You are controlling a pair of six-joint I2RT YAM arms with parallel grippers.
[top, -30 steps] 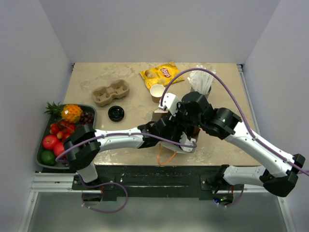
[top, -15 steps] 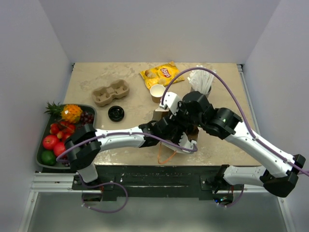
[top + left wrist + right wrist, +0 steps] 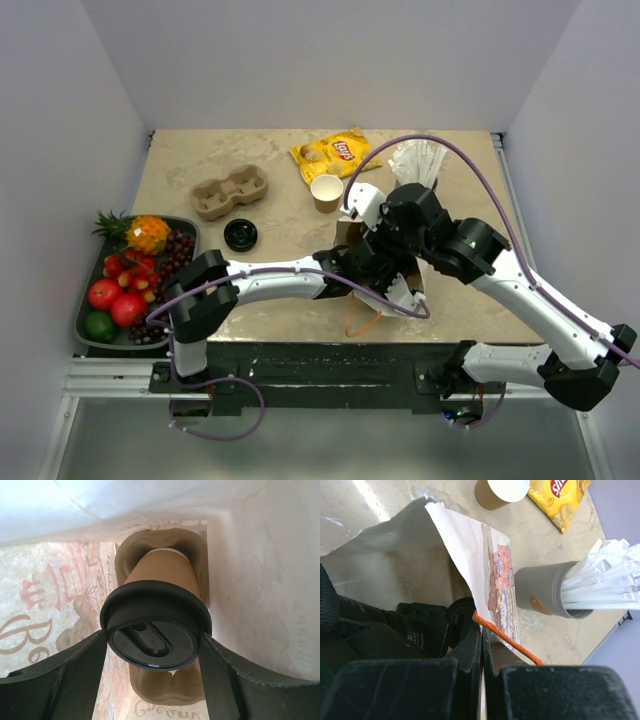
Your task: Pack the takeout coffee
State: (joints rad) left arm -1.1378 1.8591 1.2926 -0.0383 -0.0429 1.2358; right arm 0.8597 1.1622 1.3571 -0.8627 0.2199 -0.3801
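In the left wrist view a tan kraft cup (image 3: 160, 572) with a black lid (image 3: 152, 640) stands in a pulp carrier (image 3: 165, 692) inside a white paper bag (image 3: 260, 580). My left gripper (image 3: 152, 652) is inside the bag with a finger against each side of the lid. My right gripper (image 3: 482, 640) is shut on the bag's top edge (image 3: 470, 545), beside its orange handle (image 3: 507, 640). In the top view the bag (image 3: 400, 285) sits near the table's front edge. A second, open kraft cup (image 3: 326, 192) and a loose black lid (image 3: 240, 235) lie on the table.
An empty pulp carrier (image 3: 230, 192) sits at the back left. A yellow chip bag (image 3: 333, 153) and a grey cup of wrapped straws (image 3: 415, 170) stand at the back. A dark tray of fruit (image 3: 130, 275) is at the left edge.
Both arms and the bag between them have shifted to the right along the front edge. The cup, lid and carrier on the table have not moved.
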